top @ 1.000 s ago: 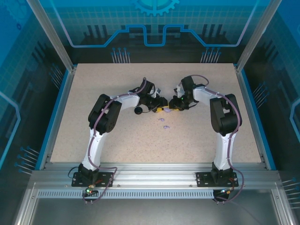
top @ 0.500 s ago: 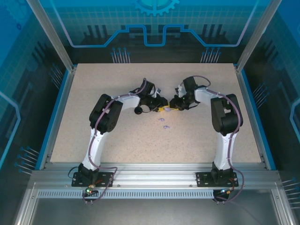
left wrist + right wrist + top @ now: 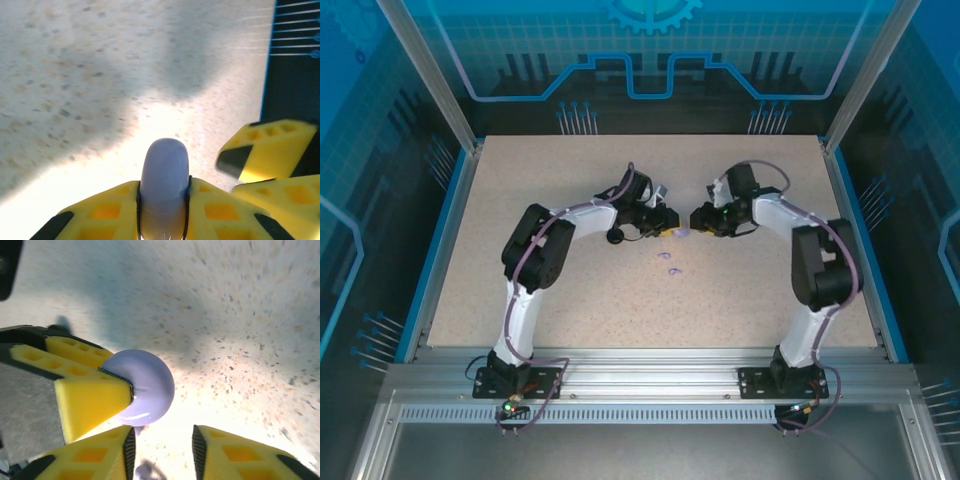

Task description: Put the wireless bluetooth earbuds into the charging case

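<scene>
Now left claw [image 3: 164,200] clamped on lavender case [image 3: 164,162], right claw [image 3: 163,444] let go, open, drawn back rightward.

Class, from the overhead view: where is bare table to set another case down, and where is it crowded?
Free: the far strip of table beyond the left gripper and right gripper; the near middle, this side of the two lavender earbuds. Crowded: the centre, where both grippers, the lavender case and the black case cluster.
</scene>
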Robot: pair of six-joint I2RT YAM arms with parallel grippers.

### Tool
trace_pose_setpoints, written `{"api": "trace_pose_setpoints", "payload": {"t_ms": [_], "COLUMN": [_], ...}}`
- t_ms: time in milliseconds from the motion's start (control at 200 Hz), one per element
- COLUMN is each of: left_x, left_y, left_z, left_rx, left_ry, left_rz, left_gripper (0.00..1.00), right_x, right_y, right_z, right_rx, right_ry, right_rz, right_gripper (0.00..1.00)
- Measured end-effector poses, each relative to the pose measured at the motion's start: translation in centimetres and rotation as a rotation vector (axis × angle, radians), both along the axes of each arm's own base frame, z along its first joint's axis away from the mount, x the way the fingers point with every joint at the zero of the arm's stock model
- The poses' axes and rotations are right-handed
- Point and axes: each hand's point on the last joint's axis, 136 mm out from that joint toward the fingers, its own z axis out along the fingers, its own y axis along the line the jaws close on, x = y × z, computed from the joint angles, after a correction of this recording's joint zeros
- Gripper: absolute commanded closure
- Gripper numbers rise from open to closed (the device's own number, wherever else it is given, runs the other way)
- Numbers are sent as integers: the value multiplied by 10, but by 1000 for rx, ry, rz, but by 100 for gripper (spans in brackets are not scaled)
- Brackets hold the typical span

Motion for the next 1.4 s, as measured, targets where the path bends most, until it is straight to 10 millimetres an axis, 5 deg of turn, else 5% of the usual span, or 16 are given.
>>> {"api": "trace_pose_setpoints", "payload": {"t_ms": [155,295,505,820,1105,1396], "left_x": [-5,-22,-63,-98,-114,-125], "left_y": [7,22,37,40,37,37], "left_z": [83,162,225,252,253,261], "left_rx": [-47,-122,-184,-251,-276,-285], "left_ry": [-207,-406,-584,-656,-657,-685], "left_rz": [-65,-142,-266,-385,-446,-470], "left_gripper": [82,82,82,81,81,81], "right_x": [-6,-25,-59,-94,-113,-113], "right_y": [-5,2,20,40,66,73], "right_z": [76,122,169,220,243,245], "right_rx": [59,145,297,410,443,451], "right_ry": [-193,-295,-396,-520,-567,-565], "right_rz": [49,134,300,460,567,589], "right_gripper": [49,48,47,45,46,52]}}
